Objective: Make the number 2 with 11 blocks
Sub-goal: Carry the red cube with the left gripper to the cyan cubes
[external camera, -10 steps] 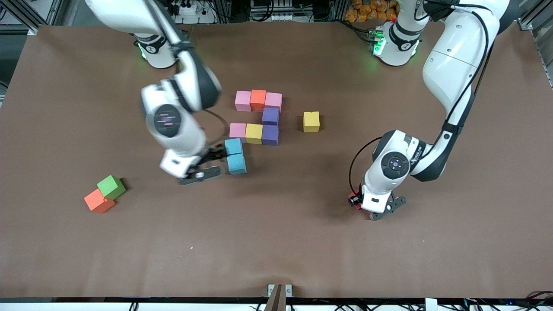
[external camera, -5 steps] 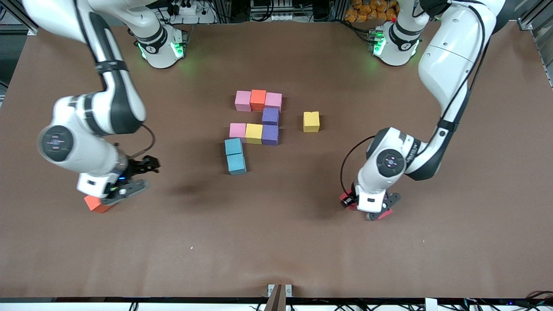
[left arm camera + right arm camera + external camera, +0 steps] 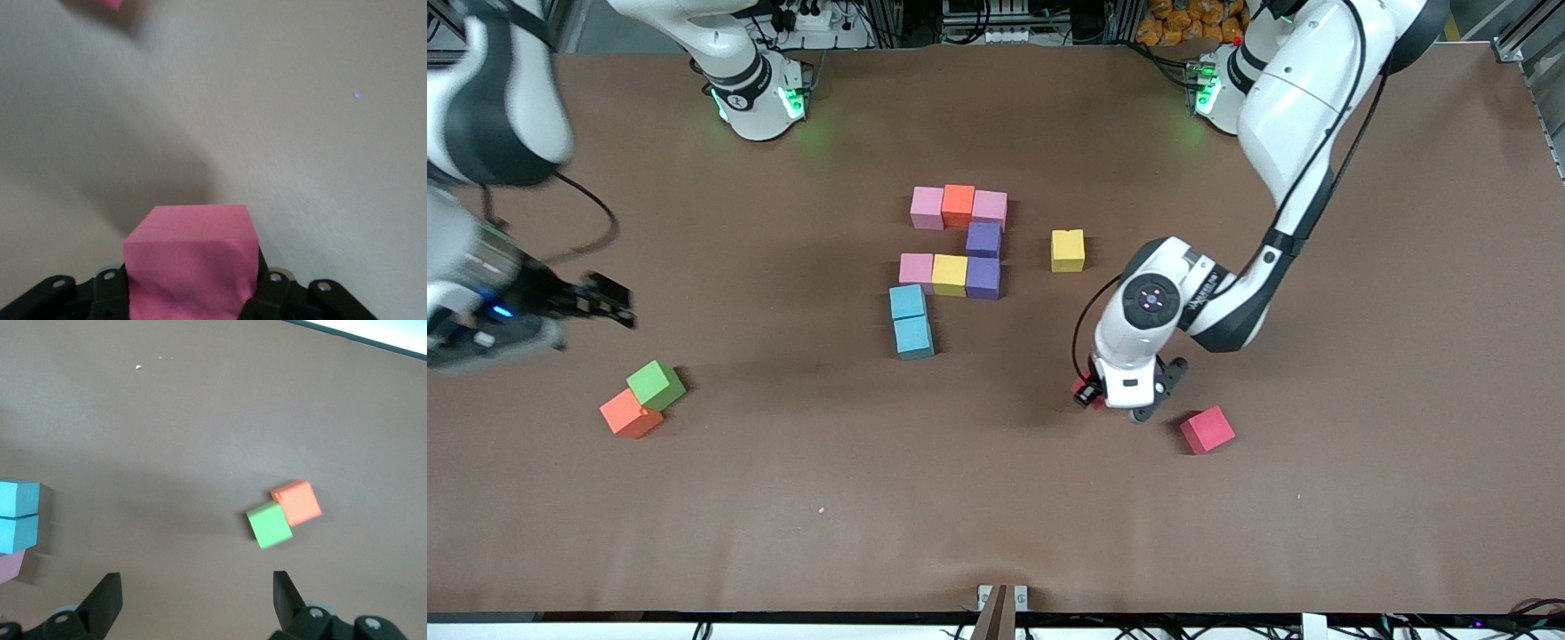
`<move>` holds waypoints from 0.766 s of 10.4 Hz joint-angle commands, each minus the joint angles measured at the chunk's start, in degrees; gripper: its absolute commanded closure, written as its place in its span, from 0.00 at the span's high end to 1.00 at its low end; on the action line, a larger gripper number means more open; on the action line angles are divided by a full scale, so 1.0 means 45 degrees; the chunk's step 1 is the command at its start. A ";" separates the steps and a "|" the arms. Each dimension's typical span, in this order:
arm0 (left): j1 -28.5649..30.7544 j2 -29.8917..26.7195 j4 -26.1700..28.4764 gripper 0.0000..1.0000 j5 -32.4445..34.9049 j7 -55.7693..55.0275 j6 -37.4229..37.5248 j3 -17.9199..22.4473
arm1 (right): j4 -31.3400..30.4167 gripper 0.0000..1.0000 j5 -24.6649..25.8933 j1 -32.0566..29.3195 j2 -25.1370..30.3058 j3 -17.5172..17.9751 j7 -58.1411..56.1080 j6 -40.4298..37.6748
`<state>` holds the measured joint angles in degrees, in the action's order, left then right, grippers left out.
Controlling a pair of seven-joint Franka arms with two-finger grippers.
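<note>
Foam-like and matte, the red cube (image 3: 192,263) dents between the left hand's (image 3: 1116,402) closed fingers: light, soft, best pinched across flat faces. The right hand (image 3: 193,600) hangs wide open, empty, above the counter (image 3: 996,498).

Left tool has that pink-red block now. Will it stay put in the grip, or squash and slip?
The held block looks dented between the left tool's fingers, so probably soft foam and light. Its matte faces likely resist slipping. Flat sides, like the loose red block, suggest it won't roll once set down.
</note>
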<state>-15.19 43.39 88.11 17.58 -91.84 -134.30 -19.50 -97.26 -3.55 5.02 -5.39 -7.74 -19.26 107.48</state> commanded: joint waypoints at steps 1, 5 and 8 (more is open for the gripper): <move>-0.0703 0.0005 -0.0516 0.32 -0.0312 -0.1672 0.0274 0.0172 | -0.0146 1.00 0.0106 -0.0196 0.0863 -0.0016 0.0641 -0.0678; -0.1760 0.0279 -0.0968 0.32 -0.0352 -0.5636 0.0409 0.0211 | 0.1359 1.00 0.0378 -0.0236 0.0845 -0.0212 0.2363 -0.2573; -0.2268 0.0842 -0.1765 0.32 -0.0487 -0.8099 0.0741 0.0211 | 0.1419 1.00 0.0379 -0.0586 0.0865 -0.0330 0.2619 -0.2908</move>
<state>-24.04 44.85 84.35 16.78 -124.34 -133.04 -19.22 -91.56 -2.50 3.66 -1.75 -9.48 -8.82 95.77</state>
